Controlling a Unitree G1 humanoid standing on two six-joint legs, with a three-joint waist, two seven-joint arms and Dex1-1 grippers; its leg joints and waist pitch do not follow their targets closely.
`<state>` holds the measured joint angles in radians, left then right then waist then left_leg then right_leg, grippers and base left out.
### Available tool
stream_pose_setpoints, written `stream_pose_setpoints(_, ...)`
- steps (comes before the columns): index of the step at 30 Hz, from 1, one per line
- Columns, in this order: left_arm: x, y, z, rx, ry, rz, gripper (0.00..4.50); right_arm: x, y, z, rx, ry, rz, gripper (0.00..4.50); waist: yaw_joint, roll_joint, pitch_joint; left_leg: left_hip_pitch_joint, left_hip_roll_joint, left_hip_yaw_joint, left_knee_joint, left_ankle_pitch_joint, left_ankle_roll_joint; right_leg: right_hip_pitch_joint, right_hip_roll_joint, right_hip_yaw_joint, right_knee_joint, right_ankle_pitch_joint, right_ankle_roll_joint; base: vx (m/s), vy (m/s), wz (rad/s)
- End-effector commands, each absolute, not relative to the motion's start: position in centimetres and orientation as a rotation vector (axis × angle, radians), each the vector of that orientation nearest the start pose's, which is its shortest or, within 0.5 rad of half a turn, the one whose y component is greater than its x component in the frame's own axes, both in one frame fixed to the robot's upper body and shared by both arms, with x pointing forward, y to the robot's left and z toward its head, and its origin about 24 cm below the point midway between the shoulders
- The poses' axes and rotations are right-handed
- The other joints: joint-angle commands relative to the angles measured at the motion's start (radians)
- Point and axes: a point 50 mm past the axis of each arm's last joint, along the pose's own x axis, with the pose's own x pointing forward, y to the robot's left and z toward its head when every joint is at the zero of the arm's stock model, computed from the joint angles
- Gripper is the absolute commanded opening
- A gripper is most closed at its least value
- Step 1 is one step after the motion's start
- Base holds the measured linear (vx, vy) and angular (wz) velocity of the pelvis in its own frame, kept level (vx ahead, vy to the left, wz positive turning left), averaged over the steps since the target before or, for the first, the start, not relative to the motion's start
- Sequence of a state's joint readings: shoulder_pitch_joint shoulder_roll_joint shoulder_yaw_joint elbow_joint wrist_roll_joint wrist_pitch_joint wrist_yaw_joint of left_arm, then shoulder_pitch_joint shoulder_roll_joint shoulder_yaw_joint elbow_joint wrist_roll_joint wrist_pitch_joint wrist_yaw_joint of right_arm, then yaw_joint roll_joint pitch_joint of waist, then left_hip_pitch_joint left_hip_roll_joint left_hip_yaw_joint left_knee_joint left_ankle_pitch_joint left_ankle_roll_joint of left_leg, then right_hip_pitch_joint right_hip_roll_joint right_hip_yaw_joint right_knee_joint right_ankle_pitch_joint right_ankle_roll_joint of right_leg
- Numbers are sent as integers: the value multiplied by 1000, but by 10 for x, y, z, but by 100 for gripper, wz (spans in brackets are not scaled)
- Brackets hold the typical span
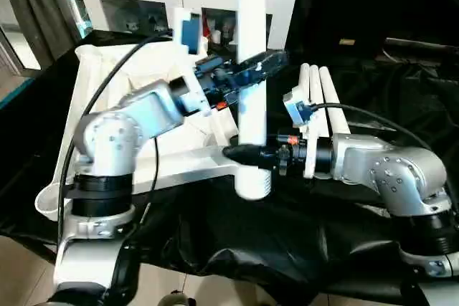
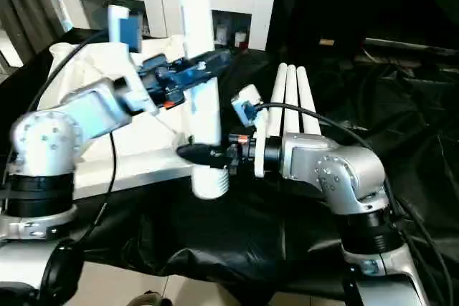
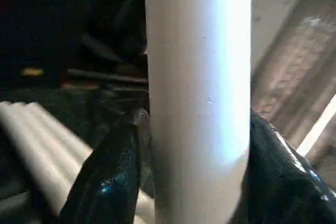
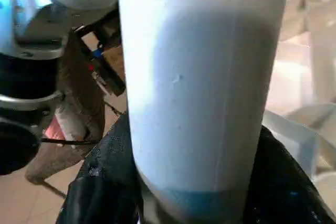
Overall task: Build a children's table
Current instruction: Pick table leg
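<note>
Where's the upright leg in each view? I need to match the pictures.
Left eye: upright leg runs from the top edge down past the tabletop front rim, centre.
Right eye: leg left of centre, top edge down to the rim.
Left wrist: leg between that gripper's fingers.
Right wrist: leg fills the centre.
Shared landmark: three spare legs lying side by side on the black cloth.
</note>
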<state>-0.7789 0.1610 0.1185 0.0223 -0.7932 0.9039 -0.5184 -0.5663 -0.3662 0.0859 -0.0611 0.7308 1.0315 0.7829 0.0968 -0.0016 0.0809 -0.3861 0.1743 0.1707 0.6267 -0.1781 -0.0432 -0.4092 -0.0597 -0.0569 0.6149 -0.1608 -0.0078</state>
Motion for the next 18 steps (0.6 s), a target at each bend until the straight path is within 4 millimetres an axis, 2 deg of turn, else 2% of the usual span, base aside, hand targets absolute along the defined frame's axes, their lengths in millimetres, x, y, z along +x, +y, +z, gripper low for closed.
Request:
stream_pose_setpoints(1, 328, 81, 220, -473, 48, -1040, 228, 293, -102, 155, 285, 386, 1239, 195, 3, -13, -88, 15, 42, -15, -75, -156, -32, 55, -76, 44, -79, -340, -128, 0, 0, 0)
stream_pose_setpoints(4, 326, 79, 222, -484, 40, -1057, 225, 294, -101, 155, 282, 384, 1239, 194, 5, -12, -88, 16, 42, -15, -74, -147, -28, 54, -78, 44, -77, -331, -138, 0, 0, 0)
stream_pose_setpoints(5, 323, 76, 223, -482, 35, -1081, 194, 295, -101, 156, 280, 383, 1239, 194, 4, -14, -88, 14, 41, -14, -74, -148, -26, 55, -76, 43, -78, -332, -136, 0, 0, 0)
stream_pose_setpoints(8, 321, 73, 224, -470, 30, -1089, 195, 296, -101, 156, 264, 378, 1230, 194, 5, -13, -88, 15, 42, -14, -74, -149, -27, 54, -77, 43, -79, -339, -134, 0, 0, 0)
stream_pose_setpoints(10, 321, 73, 224, -467, 30, -1091, 180, 297, -102, 156, 254, 373, 1223, 250, 4, -13, -87, 16, 42, -14, -74, -155, -26, 53, -77, 43, -81, -350, -131, 0, 0, 0)
stream_pose_setpoints(18, 313, 69, 225, -417, 52, -1167, 180, 297, -117, 158, 190, 405, 1266, 309, 8, -13, -87, 18, 43, -14, -73, -155, -22, 53, -75, 44, -80, -348, -124, 0, 0, 0)
